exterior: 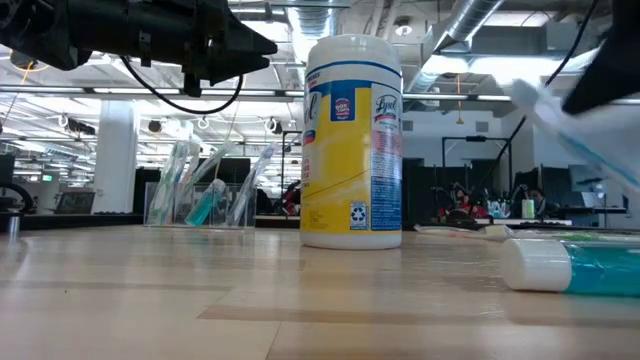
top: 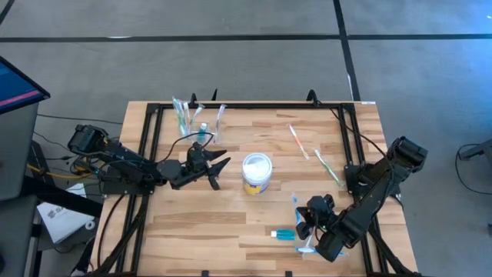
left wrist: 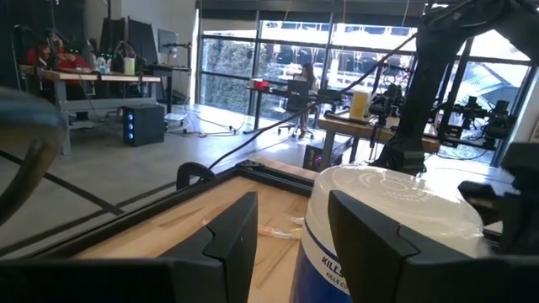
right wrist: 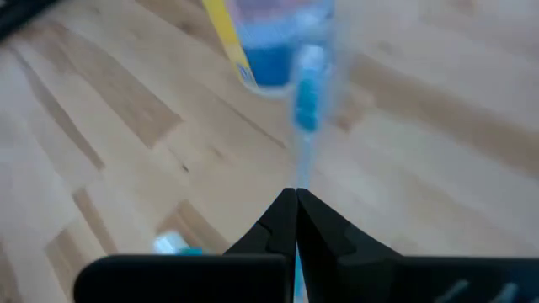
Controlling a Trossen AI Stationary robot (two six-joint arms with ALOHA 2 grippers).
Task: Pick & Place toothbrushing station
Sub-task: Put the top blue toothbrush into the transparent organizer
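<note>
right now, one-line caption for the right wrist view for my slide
Right hand shut on a blue-bristled toothbrush, held above the wooden table and pointing towards the yellow-banded tub.

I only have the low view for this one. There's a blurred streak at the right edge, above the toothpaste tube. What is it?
Observer: A toothbrush, clamped in the shut right pincer, with its blue head pointing away from the wrist.
Operator: Is the left arm holding anything?
Observer: No. The left pincer is open and empty, hovering beside the wipes tub and apart from it.
Operator: Any brushes lying loose?
Observer: Yes, loose brushes lie flat on the table to the right of the tub, away from the toothbrushing station.
</note>
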